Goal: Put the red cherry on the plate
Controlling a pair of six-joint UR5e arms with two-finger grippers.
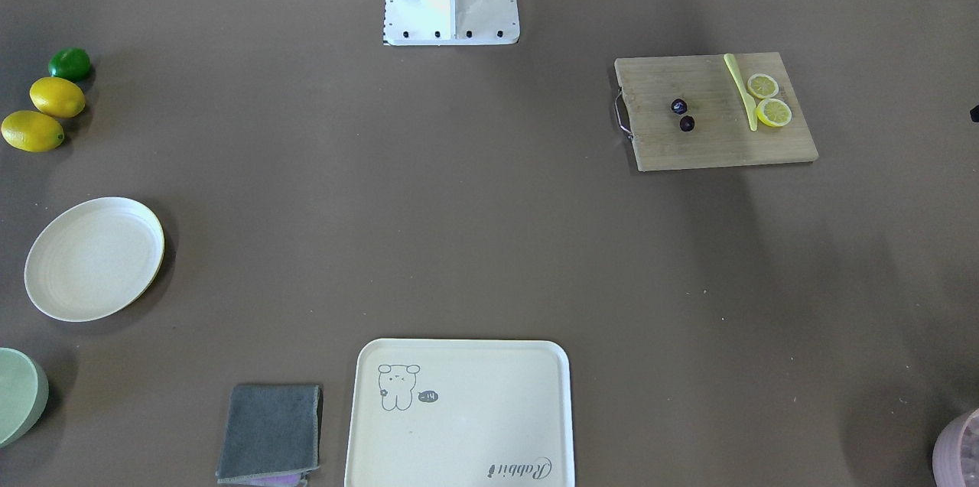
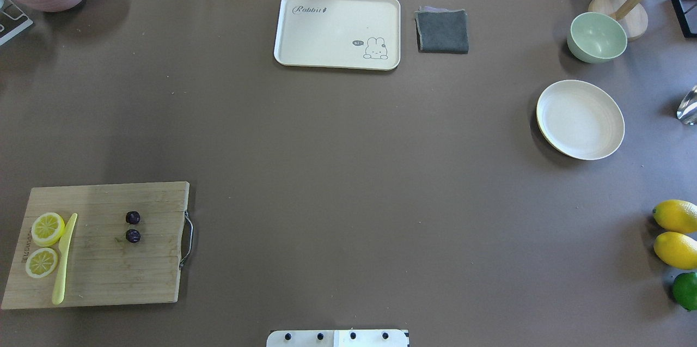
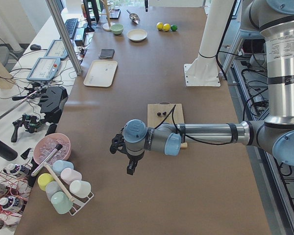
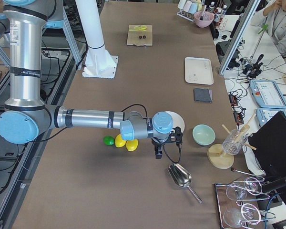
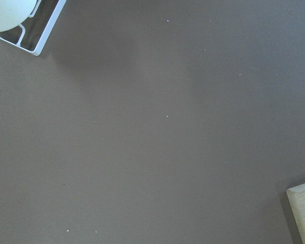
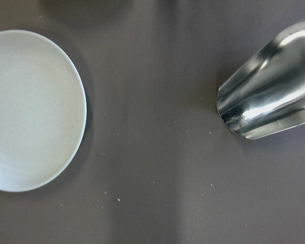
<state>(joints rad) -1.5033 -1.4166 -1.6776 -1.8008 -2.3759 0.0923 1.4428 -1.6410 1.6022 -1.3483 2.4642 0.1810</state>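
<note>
– Cherry [image 2: 133,236]: where do you see it?
– You have it on the board [image 2: 103,273] at the robot's left: two dark fruits near the board's middle, apart from the lemon slices [image 2: 47,229] and the knife [image 2: 65,257]. Your plate [image 2: 580,120] sits well apart, on the right of the surface [image 2: 348,172].
– And the claws?
– The left claw [image 3: 130,169] hangs over the surface beside the board. The right claw [image 4: 158,153] hangs between the plate and the scoop [image 4: 180,176]. You cannot tell from these side views whether either is wide or narrow.
</note>
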